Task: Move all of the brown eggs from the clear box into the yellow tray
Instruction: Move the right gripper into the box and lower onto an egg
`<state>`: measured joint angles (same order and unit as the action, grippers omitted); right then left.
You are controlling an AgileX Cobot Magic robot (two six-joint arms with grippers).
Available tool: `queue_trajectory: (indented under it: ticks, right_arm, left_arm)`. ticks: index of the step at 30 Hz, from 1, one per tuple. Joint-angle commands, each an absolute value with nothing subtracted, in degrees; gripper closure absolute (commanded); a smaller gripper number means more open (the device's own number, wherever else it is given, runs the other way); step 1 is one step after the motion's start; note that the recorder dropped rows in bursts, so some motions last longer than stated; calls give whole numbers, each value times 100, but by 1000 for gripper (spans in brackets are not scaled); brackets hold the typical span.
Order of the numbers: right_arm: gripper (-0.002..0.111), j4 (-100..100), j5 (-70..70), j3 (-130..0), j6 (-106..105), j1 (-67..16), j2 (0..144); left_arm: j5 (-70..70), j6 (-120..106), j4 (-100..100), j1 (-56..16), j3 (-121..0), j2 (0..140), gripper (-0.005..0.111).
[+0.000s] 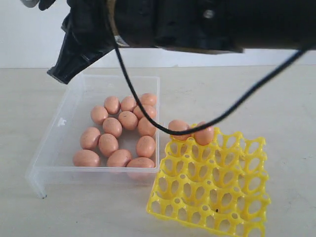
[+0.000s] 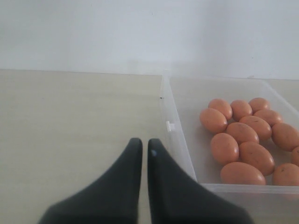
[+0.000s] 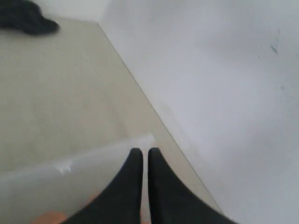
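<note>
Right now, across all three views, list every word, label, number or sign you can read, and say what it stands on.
None: no readable text in any view.
The clear box, yellow tray and brown eggs carry no print.
The blue mark on the wall is a smudge, not lettering.

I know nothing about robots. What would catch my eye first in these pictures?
A cluster of brown eggs lies in the clear box, left of middle in the exterior view. Beside it, the bright yellow tray carries two eggs at its far edge. A bulky black robot arm spans the top, trailing a black cable.
</note>
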<state>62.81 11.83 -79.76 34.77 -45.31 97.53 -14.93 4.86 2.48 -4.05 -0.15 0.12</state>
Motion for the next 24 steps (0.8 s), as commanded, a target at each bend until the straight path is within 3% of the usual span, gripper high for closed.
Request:
queue_trajectory:
  ticks: [1,7,16,18,22,24]
  right_arm:
    - [108,4292,3547,-9120,1719,-4618,10496]
    - [108,1326,6532,-10507,-1209,-4514,11456]
    - [107,688,6908,-10772,-1521,-4514,12172]
    - [98,688,6983,-10772,-1532,-4514,12277]
    - [67,666,6953,-10772,-1826,-4514,12453]
    - [58,692,6680,-10772,-1787,-4514,12477]
  left_arm:
    - [-1459,473,234,-385,0,0,103]
    - [-1459,473,234,-385,0,0,103]
    - [-1459,473,234,-385,0,0,103]
    - [-1459,473,234,-385,0,0,103]
    - [-1459,473,234,-385,0,0,103]
    - [-1459,473,234,-385,0,0,103]
